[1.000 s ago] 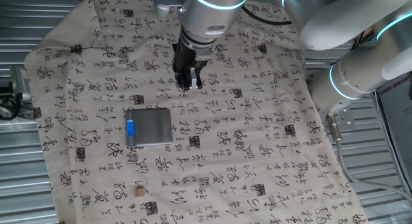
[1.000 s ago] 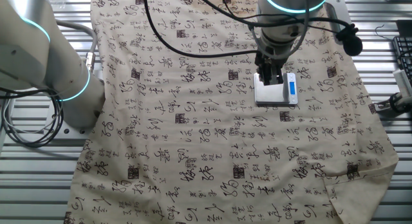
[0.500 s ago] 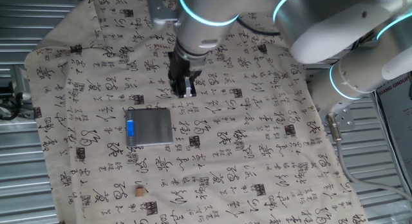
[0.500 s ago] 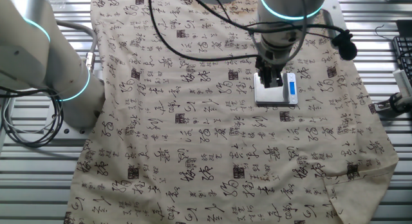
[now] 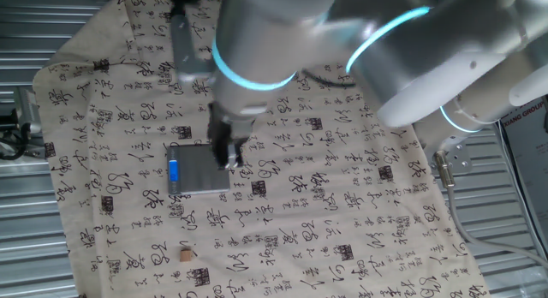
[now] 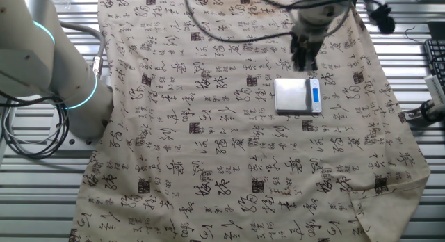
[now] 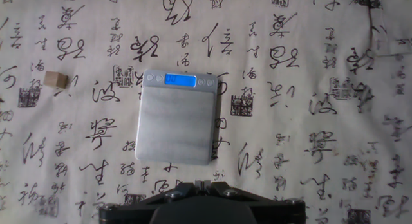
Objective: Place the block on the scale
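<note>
The scale point(image 5: 199, 168) lies flat on the patterned cloth, its blue display on its left edge. It also shows in the other fixed view point(image 6: 297, 96) and in the middle of the hand view point(image 7: 177, 118). The block point(image 5: 186, 256), a tiny tan cube, sits on the cloth near the front edge, well apart from the scale; in the hand view point(image 7: 56, 80) it is at the far left. My gripper point(image 5: 229, 159) hangs above the scale's right edge, shut and empty. Its fingertips point(image 7: 201, 184) meet at the bottom of the hand view. In the other fixed view the gripper point(image 6: 304, 63) is just beyond the scale and the block is hidden.
The cloth point(image 5: 342, 204) with black calligraphy and dark square stamps covers much of the table. Slatted metal table point(image 5: 26, 238) shows around it. The arm's base point(image 6: 66, 96) and cables stand beside the cloth. A keyboard edge point(image 6: 437, 61) lies at the right.
The gripper has moved from behind the scale to over its right edge, toward the front left in one fixed view, and the arm looms larger. Scale and block have not moved.
</note>
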You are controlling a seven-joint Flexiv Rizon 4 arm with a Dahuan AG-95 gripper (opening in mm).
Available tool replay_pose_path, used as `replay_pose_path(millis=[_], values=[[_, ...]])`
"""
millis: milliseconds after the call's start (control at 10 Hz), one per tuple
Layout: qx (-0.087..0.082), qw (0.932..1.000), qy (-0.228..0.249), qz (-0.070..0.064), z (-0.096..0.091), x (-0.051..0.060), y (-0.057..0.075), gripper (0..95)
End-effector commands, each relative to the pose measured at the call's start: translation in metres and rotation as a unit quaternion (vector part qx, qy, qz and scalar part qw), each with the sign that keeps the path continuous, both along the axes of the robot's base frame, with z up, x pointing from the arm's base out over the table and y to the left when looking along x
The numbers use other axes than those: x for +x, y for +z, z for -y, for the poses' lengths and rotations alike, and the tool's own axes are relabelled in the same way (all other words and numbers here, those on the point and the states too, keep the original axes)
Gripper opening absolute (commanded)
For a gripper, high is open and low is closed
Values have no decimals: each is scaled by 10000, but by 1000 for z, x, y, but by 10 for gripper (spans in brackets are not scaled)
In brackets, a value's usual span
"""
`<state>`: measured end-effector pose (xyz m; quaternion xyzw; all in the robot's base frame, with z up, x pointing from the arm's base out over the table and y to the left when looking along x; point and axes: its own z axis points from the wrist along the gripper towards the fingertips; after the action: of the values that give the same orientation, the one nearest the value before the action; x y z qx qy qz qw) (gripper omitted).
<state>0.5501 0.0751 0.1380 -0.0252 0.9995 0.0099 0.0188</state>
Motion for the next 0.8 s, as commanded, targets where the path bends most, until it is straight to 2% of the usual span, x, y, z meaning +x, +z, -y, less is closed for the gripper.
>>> replay_pose_path(millis=[100,200,300,500,600,800], values=[[9,10000,-74,-11,-9,10,3,0],[6,10000,-81,-10,-13,16,2,0],[6,10000,-81,-10,-13,16,2,0],[-20,9999,-75,110,-14,23,-31,0],[-27,9999,-91,135,-16,25,-42,0],[-26,9998,-99,140,-16,25,-44,0]])
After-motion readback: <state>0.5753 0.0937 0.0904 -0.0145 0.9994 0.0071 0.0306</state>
